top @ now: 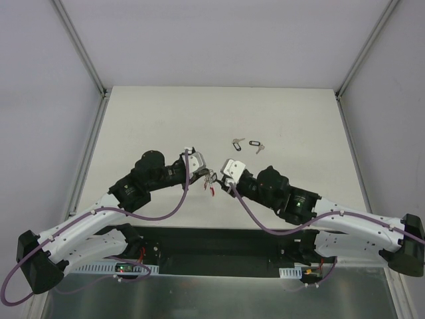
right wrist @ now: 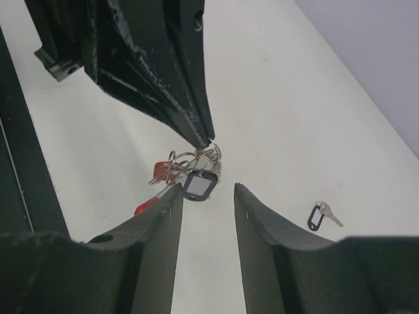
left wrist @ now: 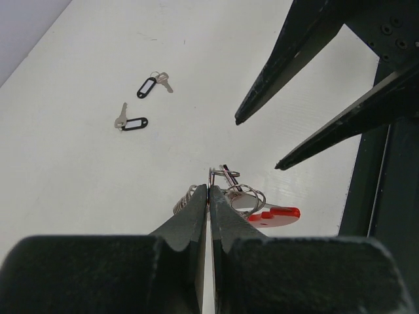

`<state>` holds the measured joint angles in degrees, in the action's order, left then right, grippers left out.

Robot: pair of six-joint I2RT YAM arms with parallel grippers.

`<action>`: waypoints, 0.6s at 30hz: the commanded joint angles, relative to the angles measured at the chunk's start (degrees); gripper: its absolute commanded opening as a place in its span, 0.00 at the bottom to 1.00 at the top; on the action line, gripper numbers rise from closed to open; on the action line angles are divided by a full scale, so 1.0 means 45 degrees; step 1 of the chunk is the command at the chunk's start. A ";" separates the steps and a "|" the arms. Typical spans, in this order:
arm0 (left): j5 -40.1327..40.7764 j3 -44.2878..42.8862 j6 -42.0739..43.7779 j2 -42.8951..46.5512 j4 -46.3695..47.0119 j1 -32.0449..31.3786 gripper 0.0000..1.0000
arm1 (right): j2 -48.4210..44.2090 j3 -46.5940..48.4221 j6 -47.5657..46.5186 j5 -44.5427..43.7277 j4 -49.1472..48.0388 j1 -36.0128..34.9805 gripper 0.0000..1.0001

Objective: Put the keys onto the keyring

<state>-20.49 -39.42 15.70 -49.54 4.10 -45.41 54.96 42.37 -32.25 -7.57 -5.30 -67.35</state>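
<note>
My left gripper (top: 206,175) is shut on the thin metal of the keyring (left wrist: 185,198) and holds it above the table (top: 166,126). A black-rimmed key tag (right wrist: 200,185), small wire rings and red parts (left wrist: 278,214) hang from it in a bunch. My right gripper (right wrist: 207,188) is open and empty. Its fingertips (right wrist: 175,190) sit just to the right of the hanging bunch, either side of the black-rimmed tag, not touching it. Two black-tagged keys (top: 238,143) (top: 255,145) lie loose on the table beyond both grippers. They also show in the left wrist view (left wrist: 131,122) (left wrist: 155,83).
The white table is walled in by grey panels with metal rails (top: 86,153) at left and right. The arms' bases and cables (top: 199,246) fill the near edge. Both grippers meet near the table's middle.
</note>
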 commanded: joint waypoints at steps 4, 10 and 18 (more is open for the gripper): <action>0.0530 0.0088 -0.0423 0.0130 0.1062 -0.0085 0.00 | 0.0616 0.0506 0.0799 -0.1441 -0.1888 -0.0072 0.40; 0.0706 0.0127 -0.0462 0.0266 0.1140 -0.0105 0.00 | 0.1419 0.0780 0.1014 -0.1657 -0.2337 -0.0072 0.40; 0.0589 0.0166 -0.0560 0.0267 0.1218 -0.0105 0.00 | 0.1868 0.0741 0.0995 -0.2360 -0.2845 -0.0033 0.35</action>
<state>-18.11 -38.61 14.26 -49.47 5.32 -45.41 62.98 43.07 -28.64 -15.38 -13.19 -67.44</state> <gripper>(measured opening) 0.007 0.370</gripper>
